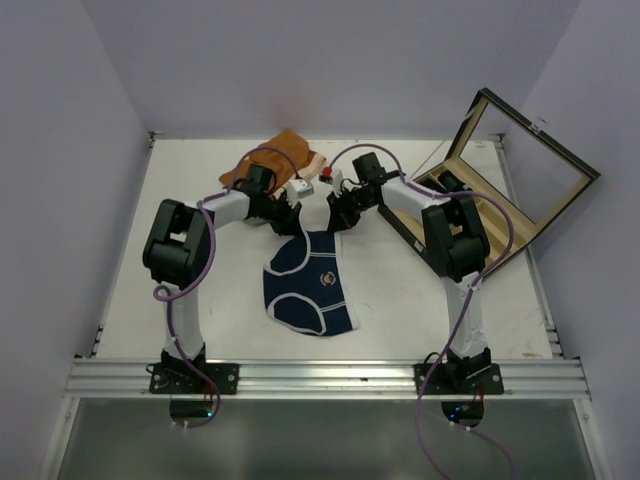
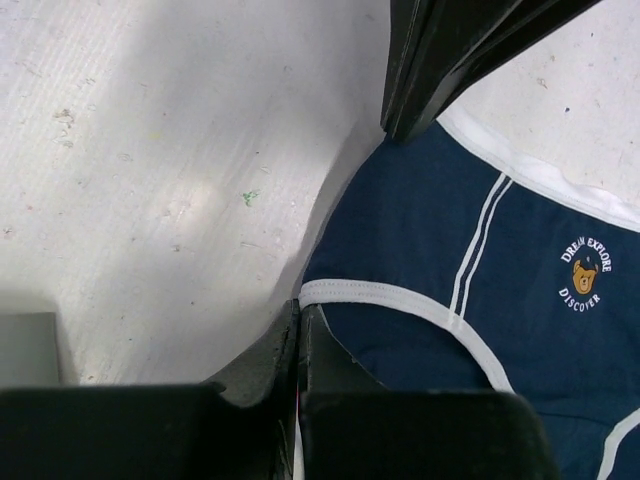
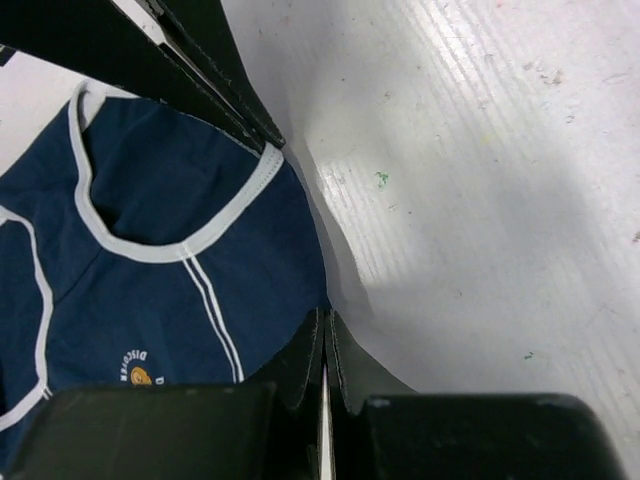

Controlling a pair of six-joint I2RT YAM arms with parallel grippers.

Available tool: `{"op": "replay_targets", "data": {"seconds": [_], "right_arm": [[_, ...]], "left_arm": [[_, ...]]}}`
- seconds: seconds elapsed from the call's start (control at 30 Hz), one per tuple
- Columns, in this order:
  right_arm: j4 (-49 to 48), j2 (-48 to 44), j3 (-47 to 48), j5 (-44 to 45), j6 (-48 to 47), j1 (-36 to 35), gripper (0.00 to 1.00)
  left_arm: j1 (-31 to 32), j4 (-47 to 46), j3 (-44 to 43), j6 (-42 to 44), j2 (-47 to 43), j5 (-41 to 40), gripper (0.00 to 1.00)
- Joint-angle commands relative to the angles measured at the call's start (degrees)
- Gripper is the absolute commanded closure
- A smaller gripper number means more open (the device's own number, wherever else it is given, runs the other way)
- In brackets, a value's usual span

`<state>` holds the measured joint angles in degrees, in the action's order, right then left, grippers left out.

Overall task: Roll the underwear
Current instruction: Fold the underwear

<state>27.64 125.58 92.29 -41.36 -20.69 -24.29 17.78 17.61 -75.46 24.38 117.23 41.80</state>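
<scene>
The underwear [image 1: 310, 285] is navy-blue briefs with white trim and a small bear logo, lying in the middle of the table with the waistband end toward the right. My left gripper [image 1: 291, 222] is shut on its far left corner. In the left wrist view the closed fingertips [image 2: 297, 312] pinch the white trim of the underwear [image 2: 420, 250]. My right gripper [image 1: 341, 217] is shut on the far right corner. In the right wrist view the closed tips [image 3: 324, 318] hold the edge of the underwear [image 3: 170, 280]. Each wrist view shows the other gripper's fingers at the top.
Orange-brown shorts [image 1: 275, 160] lie at the back behind the left arm. A small white object [image 1: 300, 187] and a red-topped piece [image 1: 327, 175] sit between the grippers' wrists. A wooden box with an open lid [image 1: 505, 180] stands at the back right.
</scene>
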Motion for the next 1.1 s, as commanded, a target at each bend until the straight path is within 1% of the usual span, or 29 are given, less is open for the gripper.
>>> {"op": "replay_targets", "data": {"seconds": [0.0,0.2,0.27,0.4,0.53,0.7,0.87,0.97,1.07], "right_arm": [[1.5,-0.9,3.3,-3.1,-1.0,1.1,1.0],[1.5,-2.8,5.0,-5.7,1.3,1.5,1.0],[2.5,-3.8,4.8,-6.2,1.2,1.5,1.0],[6.4,-6.3,4.0,-7.2,-0.8,1.5,1.0],[7.8,-9.9,0.4,-8.2,-2.3,1.5,1.0],[7.3,-15.9,-5.1,-9.9,-1.6,1.5,1.0],[10.7,-20.2,-9.0,-10.7,-2.8,1.4,1.0],[13.0,-22.6,-12.1,-11.5,-3.7,1.1,1.0],[14.0,-25.7,-16.4,-11.9,-4.5,0.1,1.0]], "left_arm": [[-1.1,-2.8,-2.1,-0.9,-2.7,2.9,1.0],[-1.2,-3.3,-2.5,0.9,-6.0,3.6,1.0],[-1.2,-3.4,-1.9,1.5,-8.5,4.0,1.0],[-1.1,-4.1,2.1,1.5,-13.7,5.8,1.0],[-0.7,-3.1,6.3,2.9,-19.3,6.5,1.0],[0.6,-0.7,10.9,6.7,-24.5,5.0,1.0],[1.6,1.3,15.1,7.8,-29.0,5.4,1.0],[3.2,2.2,17.8,7.9,-33.4,5.7,1.0],[8.4,2.7,21.9,7.7,-38.4,2.8,1.0]]}}
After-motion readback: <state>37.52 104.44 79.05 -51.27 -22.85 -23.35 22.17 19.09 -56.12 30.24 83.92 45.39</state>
